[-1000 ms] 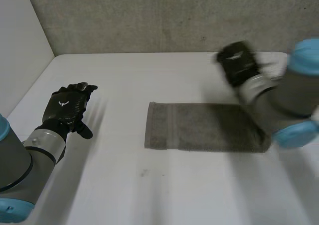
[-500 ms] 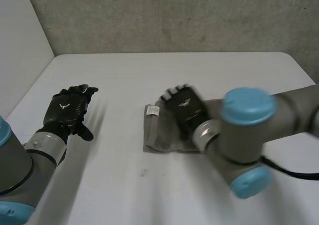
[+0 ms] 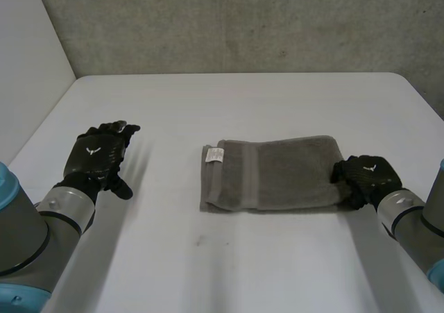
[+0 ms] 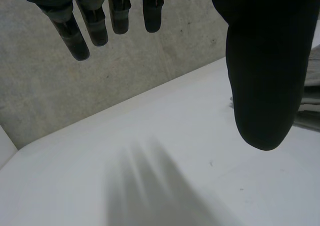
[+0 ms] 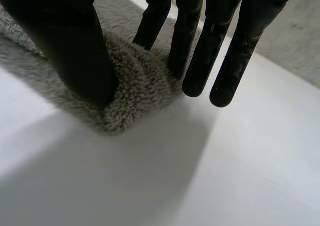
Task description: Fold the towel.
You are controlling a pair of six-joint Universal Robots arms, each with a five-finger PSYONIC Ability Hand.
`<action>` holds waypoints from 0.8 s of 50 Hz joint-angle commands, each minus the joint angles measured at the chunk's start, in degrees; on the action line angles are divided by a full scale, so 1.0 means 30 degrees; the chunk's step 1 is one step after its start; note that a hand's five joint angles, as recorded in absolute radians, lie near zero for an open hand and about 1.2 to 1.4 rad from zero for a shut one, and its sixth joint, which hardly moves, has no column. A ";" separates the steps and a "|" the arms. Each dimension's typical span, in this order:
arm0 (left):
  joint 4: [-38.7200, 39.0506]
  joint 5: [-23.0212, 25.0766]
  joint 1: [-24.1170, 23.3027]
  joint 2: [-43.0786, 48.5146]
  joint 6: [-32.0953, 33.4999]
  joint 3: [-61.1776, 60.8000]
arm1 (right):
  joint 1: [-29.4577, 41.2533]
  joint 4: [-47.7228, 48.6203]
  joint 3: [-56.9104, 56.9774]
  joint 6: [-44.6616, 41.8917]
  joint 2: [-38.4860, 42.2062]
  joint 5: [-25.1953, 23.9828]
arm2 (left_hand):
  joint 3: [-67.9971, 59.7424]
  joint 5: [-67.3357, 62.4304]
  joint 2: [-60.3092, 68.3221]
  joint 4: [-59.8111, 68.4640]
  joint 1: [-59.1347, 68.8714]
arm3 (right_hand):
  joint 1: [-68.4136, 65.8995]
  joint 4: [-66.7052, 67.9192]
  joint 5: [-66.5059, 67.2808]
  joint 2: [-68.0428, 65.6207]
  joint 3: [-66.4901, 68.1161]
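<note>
The grey towel lies folded in a long strip at the table's middle, with a white label on top at its left end. My right hand is at the towel's right end. In the right wrist view its thumb and fingers pinch a bunched ridge of towel at the near right corner. My left hand hovers flat over the bare table well to the left of the towel. Its fingers are straight and its thumb is spread, holding nothing. The towel's end shows beyond that thumb.
The white table has a grey wall along its back edge and a white panel at its left side. Bare tabletop surrounds the towel on every side.
My right arm swept from the back right across the towel to its left end, then back to its right end. The towel is now shorter, with a label showing. The left hand stayed put.
</note>
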State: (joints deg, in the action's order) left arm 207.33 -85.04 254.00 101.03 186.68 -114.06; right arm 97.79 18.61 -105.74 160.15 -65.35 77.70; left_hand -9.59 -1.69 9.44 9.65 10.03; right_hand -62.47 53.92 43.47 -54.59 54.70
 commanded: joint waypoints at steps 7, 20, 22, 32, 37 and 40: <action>-0.0059 -0.0101 -0.0175 -0.0625 -0.0059 -0.0066 | 0.0831 0.2322 0.1995 -0.1352 -0.0922 0.0204 | -0.0137 0.0563 0.0187 0.0118 -0.0010 | -0.5842 0.8694 0.8843 -0.8470 0.8432; -0.0498 -0.0072 -0.0381 -0.2591 -0.2666 0.1048 | 1.0315 0.1154 0.6709 -0.1469 0.2675 0.0028 | -0.0264 0.0435 0.0314 0.0246 0.0118 | -0.5842 0.8694 0.8843 -0.8470 0.8432; -0.0877 -0.0072 -0.0410 -0.2650 -0.3046 0.1602 | 1.0758 0.0570 0.6856 -0.1556 0.3319 0.0057 | -0.0320 0.0380 0.0370 0.0301 0.0173 | -0.5842 0.8694 0.8843 -0.8470 0.8432; -0.3424 -0.0189 -0.2046 -0.1044 -0.3164 0.4819 | 1.1085 -0.2160 0.6418 -0.2465 0.2974 0.0291 | -0.0264 0.0435 0.0314 0.0246 0.0118 | 0.0922 0.1930 0.2079 -0.1706 0.1668; -0.4654 -0.0422 -0.3540 0.0859 -0.3631 0.7834 | 1.0265 -0.2190 0.5100 -0.1850 0.0777 0.0233 | -0.0264 0.0435 0.0314 0.0246 0.0118 | 1.6229 -1.3377 -1.3228 1.3601 -1.3640; -0.5795 -0.1093 -0.4477 0.2527 -0.4245 1.0322 | 0.9093 -0.2219 0.4368 -0.1059 -0.0571 0.0262 | -0.0264 0.0435 0.0314 0.0246 0.0118 | 1.7491 -1.4639 -1.4490 1.4863 -1.4901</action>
State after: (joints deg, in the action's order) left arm 195.52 -85.90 246.06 100.09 176.51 -95.72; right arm 129.97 11.84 -88.53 153.66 -59.65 78.52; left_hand -9.60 -1.69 9.44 9.64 10.03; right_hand -23.40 21.62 12.87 -20.49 20.51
